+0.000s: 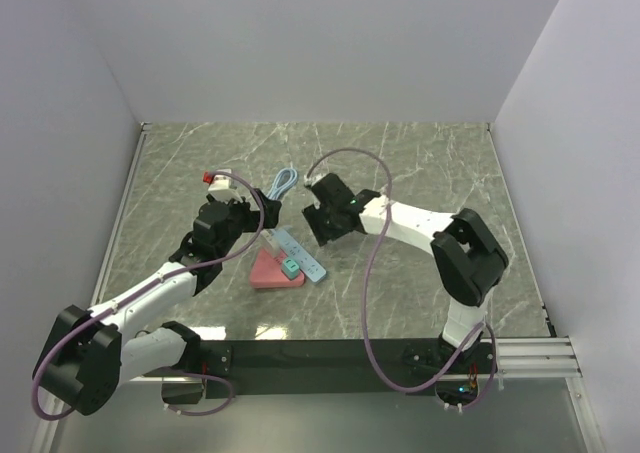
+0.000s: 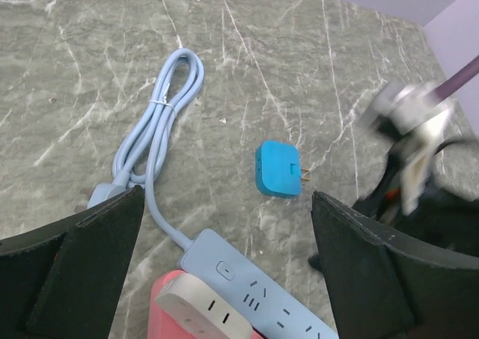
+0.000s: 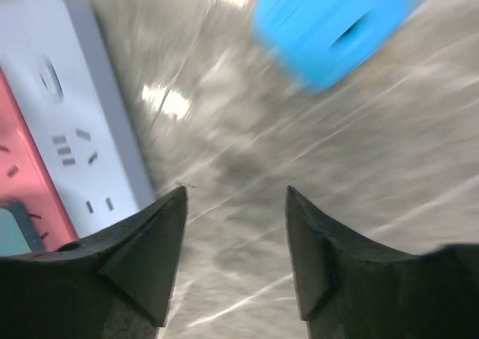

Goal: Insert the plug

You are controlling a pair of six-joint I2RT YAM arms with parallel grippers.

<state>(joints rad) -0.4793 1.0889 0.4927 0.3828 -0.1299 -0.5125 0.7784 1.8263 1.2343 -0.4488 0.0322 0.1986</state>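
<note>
The step in hand looks like the reach for the plug, with nothing grasped yet. The plug lies loose on the desk, on its side, just past the far end of the strip and right of the coiled cable. It touches neither, and its prongs point right in the left wrist view. The right tool hangs low over the desk with its jaws apart and empty. The plug is a blurred shape ahead of it and not yet between the fingers. The left tool is also spread wide and holds nothing, hovering above the strip's switch end. Next, I judge, the right tool must move forward until its fingers straddle the plug body, then close on the sides and leave the prongs free. After that comes lifting, turning the prongs downward and lining them up with a free socket. The left tool is well placed to pin the strip.
</note>
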